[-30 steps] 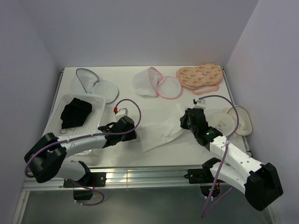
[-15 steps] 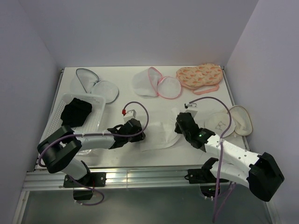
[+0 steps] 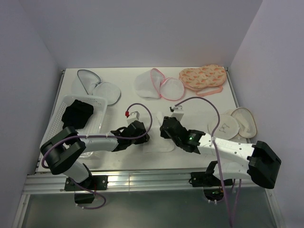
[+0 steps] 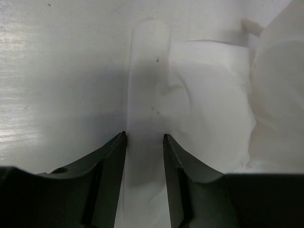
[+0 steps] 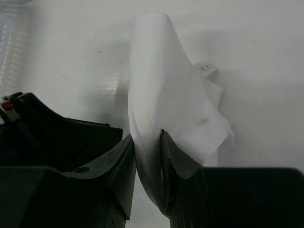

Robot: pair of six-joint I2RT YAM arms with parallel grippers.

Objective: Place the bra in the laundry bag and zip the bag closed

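Observation:
The bra (image 3: pixel 77 115), a small black garment, lies in a white basket (image 3: pixel 98 101) at the left, away from both grippers. The laundry bag (image 3: pixel 159 85), white mesh with pink trim, lies open at the back centre. My left gripper (image 3: pixel 141 136) and right gripper (image 3: pixel 164 131) meet at a white cloth (image 3: pixel 159 142) at the table's middle front. In the left wrist view the left gripper (image 4: pixel 145 135) stands part open around a strip of the cloth (image 4: pixel 209 109). In the right wrist view the right gripper (image 5: pixel 147 133) is opening around a raised fold of the cloth (image 5: pixel 161 76).
A white mesh pouch with grey trim (image 3: pixel 95 85) lies at the back left. An orange patterned pouch (image 3: pixel 203 77) lies at the back right. Pale padded cups (image 3: pixel 232 124) lie at the right edge. Purple walls close in both sides.
My right gripper has moved left across the table with the cloth's edge, folding the white cloth into a smaller bundle next to the left gripper. The left gripper moved slightly right, then stayed.

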